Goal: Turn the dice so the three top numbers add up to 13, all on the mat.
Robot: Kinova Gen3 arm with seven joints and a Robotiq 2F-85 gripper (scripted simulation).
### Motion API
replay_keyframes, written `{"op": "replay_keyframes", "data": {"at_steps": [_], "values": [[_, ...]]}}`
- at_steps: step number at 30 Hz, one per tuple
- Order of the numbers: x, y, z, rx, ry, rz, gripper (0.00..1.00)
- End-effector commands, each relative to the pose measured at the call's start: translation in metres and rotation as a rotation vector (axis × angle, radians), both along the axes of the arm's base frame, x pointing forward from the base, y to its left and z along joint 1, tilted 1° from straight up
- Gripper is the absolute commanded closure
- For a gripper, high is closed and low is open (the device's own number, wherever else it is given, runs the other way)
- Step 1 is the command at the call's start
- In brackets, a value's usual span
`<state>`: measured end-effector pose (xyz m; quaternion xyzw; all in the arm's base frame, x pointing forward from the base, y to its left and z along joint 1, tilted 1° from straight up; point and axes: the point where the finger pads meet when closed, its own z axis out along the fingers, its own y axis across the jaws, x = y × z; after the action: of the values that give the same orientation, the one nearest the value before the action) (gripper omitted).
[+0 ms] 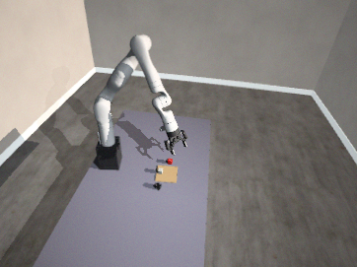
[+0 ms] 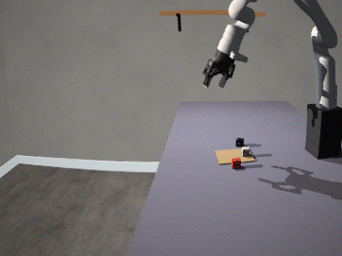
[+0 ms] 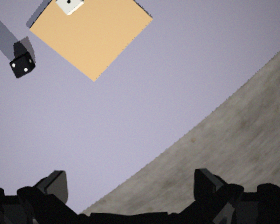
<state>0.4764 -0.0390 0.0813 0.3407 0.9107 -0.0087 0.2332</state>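
Observation:
The tan mat [image 1: 170,177] [image 2: 227,157] [image 3: 95,45] lies on the table. The white die [image 1: 160,170] [image 2: 246,151] [image 3: 69,6] sits on it near one edge, one black pip showing in the wrist view, where the frame cuts it off. The red die [image 1: 170,161] [image 2: 236,163] stands on the table just off the mat, outside the wrist view. The black die [image 1: 157,185] [image 2: 240,142] [image 3: 22,65] lies off the mat's opposite side; a few white pips show, its top number unclear. My gripper [image 1: 179,149] [image 2: 213,85] [image 3: 130,185] is open, empty, tilted and high above the table, away from the dice.
The purple-grey table [image 1: 133,218] [image 2: 198,209] [image 3: 115,120] carries the robot's black base [image 1: 108,155] [image 2: 323,133] at one side. The table's edge runs diagonally through the wrist view, with the brown floor [image 3: 225,160] beyond it. The arm's shadow falls on the table near the dice.

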Motion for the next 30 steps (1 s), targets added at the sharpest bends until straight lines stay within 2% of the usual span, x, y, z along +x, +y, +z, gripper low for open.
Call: {"op": "replay_keyframes", "data": {"at_steps": [1, 2, 9, 17, 19, 30], "values": [[0.010, 0.009, 0.021, 0.011, -0.046, -0.005, 0.00], [0.010, 0.009, 0.021, 0.011, -0.046, -0.005, 0.00], [0.031, 0.013, 0.070, 0.088, -0.189, -0.144, 0.00], [0.051, 0.016, 0.134, 0.224, -0.361, -0.312, 0.00], [0.051, 0.016, 0.134, 0.224, -0.361, -0.312, 0.00], [0.065, 0.013, 0.223, 0.497, -0.582, -0.562, 0.00]]}}
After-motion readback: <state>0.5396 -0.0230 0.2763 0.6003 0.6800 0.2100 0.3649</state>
